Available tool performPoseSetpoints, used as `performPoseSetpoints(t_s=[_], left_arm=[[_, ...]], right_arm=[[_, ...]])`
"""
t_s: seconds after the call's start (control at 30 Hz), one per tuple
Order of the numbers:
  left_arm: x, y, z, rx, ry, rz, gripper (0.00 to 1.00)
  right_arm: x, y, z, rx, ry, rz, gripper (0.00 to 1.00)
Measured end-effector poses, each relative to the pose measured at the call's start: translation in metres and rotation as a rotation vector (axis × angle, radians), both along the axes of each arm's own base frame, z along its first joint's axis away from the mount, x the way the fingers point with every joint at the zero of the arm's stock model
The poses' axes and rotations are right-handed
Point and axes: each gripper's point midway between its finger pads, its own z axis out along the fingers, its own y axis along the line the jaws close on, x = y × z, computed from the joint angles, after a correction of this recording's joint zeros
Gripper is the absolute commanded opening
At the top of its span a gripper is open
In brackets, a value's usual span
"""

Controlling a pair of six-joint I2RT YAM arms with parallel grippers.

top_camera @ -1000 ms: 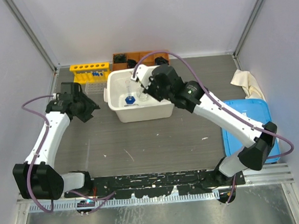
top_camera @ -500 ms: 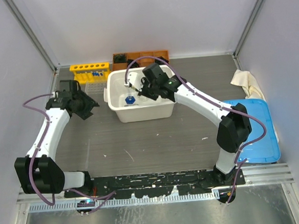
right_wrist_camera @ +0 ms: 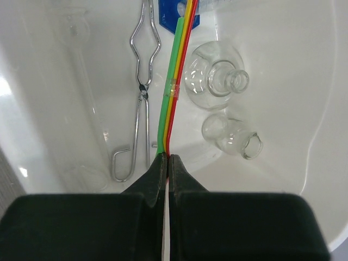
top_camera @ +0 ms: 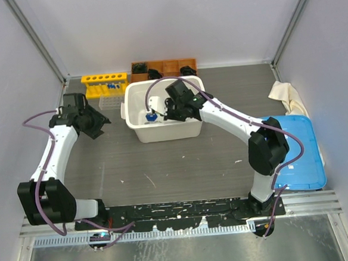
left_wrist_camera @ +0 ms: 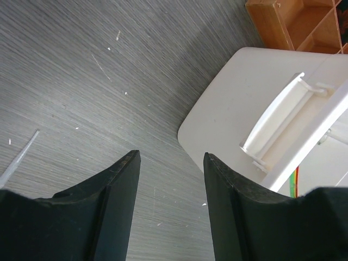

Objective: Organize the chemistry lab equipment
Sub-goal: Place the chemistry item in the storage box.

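Two glass flasks, one tongs, one stick

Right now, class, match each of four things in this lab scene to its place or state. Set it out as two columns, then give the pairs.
1 tongs
2 striped stick
3 yellow rack
4 left pincer

A open over the table
B lying in the white tub
C at the back, left of the tub
D clamped in the right pincer

Pairs: 1-B, 2-D, 3-C, 4-A
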Motion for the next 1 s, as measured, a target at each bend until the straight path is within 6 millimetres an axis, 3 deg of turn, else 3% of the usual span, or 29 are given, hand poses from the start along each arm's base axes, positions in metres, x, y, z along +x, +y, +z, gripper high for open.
performPoseSetpoints(t_s=[0.27, 0.53, 1.0], left_arm=[[0.001, 0.011, 0.0, -0.001, 0.0, 0.025, 0.52], [0.0, 0.017, 0.0, -0.001, 0.001, 0.039, 0.52], [0.0, 0.02, 0.0, -0.006, 0.002, 0.049, 0.52]], right_arm=[[0.014, 0.012, -0.012, -0.005, 0.017, 0.007, 0.01], [0.017, 0.018, -0.067, -0.054, 0.124, -0.008, 0.01], [0.018, 0.017, -0.073, -0.037, 0.172, -0.022, 0.01]])
